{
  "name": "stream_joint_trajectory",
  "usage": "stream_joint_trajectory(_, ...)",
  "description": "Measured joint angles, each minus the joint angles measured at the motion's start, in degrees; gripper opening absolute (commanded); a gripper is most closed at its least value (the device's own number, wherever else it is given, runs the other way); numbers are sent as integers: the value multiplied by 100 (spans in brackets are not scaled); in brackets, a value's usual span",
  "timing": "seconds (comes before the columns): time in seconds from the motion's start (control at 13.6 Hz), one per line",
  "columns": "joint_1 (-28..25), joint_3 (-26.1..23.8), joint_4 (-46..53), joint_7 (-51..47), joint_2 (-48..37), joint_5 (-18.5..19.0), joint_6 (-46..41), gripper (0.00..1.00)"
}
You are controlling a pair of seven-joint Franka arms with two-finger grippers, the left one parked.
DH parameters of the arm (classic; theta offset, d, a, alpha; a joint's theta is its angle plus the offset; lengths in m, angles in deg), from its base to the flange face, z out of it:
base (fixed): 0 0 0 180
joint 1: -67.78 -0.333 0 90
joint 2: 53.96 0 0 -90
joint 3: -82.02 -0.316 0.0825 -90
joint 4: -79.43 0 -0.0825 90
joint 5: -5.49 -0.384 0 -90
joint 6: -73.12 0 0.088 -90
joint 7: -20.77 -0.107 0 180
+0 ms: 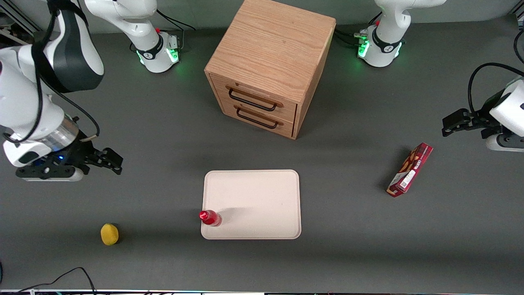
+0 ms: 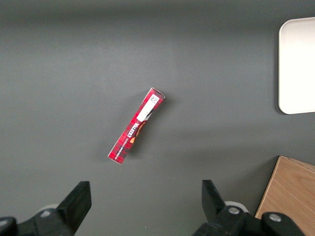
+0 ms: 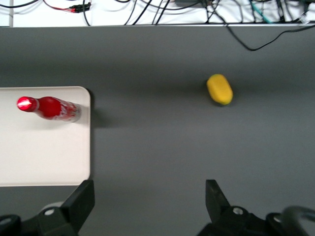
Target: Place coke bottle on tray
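Large pale tray (image 1: 262, 196) flat on the dark table (image 1: 163, 143), in front of the wooden drawer cabinet (image 1: 268, 65) and nearer to the front camera than it. Standing upright on that tray, at the corner nearest the front camera and toward the working arm's end: coke bottle (image 1: 210, 218), base inside the low rim, long axis vertical, cap up. Judged from this: placement looks done already, bottle resting free with nothing touching it.

Right gripper (image 1: 110, 160) well apart from the bottle, hovering over bare table toward the working arm's end, farther from the front camera than the bottle. Fingers spread wide and holding nothing, as the right wrist view confirms with bottle (image 3: 49, 108) and tray edge (image 3: 83, 147) out ahead of the 2 fingertips (image 3: 81, 199).

Off the tray: 1 yellow lemon-like object (image 1: 109, 234) near the working arm's end, 1 long red snack box (image 1: 410, 169) toward the parked arm's end.
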Motion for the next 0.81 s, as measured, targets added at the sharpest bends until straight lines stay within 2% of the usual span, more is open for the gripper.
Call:
stream_joint_trajectory(0.15, 63, 431, -7, 649, -159, -469, -56, 100)
stream_joint_trajectory(0.22, 97, 593, 39, 834, -215, -585, -183, 100)
stream_joint_trajectory(0.51, 108, 684, 379, 1185, -420, -579, -1097, 100)
stream_joint_trajectory(0.81, 135, 710, 422, 1258, -471, -544, -1264, 100)
